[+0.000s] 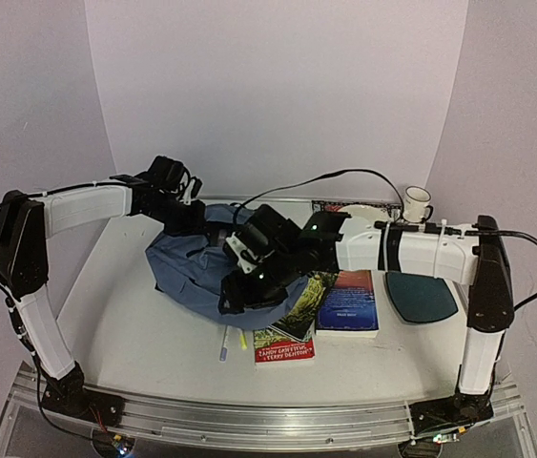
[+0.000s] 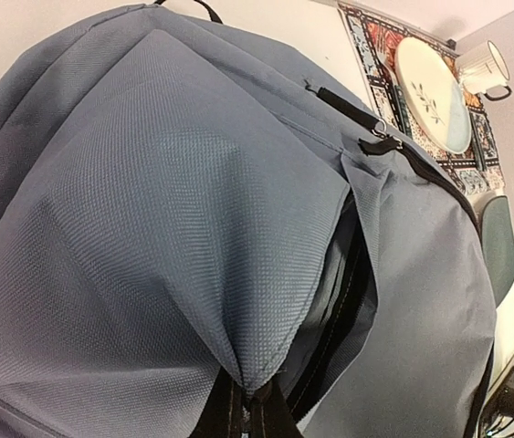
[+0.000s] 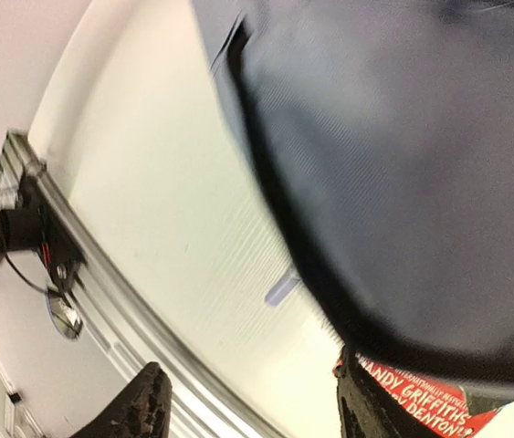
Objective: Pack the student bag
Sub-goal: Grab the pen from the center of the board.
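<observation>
Overhead: student bag (image 1: 187,272) slumped mid-table, between both arms.
Left wrist: left gripper (image 2: 249,411) clenched on small bag fabric fold; thin pinch could slip.
Right wrist: right gripper (image 3: 252,406) spread, empty, beside bag edge; might snag red book (image 3: 416,388).

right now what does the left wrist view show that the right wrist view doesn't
Only the left wrist view shows a white plate on a patterned mat, a mug, the bag's zipper pull, and the left gripper pinching a fold of fabric. Only the right wrist view shows a red book and the open right gripper. Both show the student bag.
</observation>
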### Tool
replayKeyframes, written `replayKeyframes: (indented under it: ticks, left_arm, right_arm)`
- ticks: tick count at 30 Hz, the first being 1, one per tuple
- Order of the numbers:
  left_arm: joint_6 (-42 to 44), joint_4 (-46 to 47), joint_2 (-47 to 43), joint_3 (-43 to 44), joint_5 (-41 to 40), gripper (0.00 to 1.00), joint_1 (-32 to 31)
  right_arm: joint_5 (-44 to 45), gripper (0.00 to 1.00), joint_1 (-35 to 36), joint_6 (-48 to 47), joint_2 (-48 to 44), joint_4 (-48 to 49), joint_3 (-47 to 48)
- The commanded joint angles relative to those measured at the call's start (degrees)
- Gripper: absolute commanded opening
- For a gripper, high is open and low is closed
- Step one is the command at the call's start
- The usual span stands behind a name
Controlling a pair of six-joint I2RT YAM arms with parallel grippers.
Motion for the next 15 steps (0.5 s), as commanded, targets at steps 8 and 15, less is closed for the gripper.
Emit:
replayKeyframes:
  ticks: [8,15]
  left_arm:
    - [-2.3,1.1,-1.0,0.5,-6.1,0.00,1.5]
    - [-2.7,0.8,-2.4,-1.8,-5.7,0.00,1.6]
  right_arm:
    - [1.7,0.55,6.9,-3.7,7.0,-8.6,5.0]
    - [6.7,0.54,6.9,2.0,14.7,-9.5,9.3]
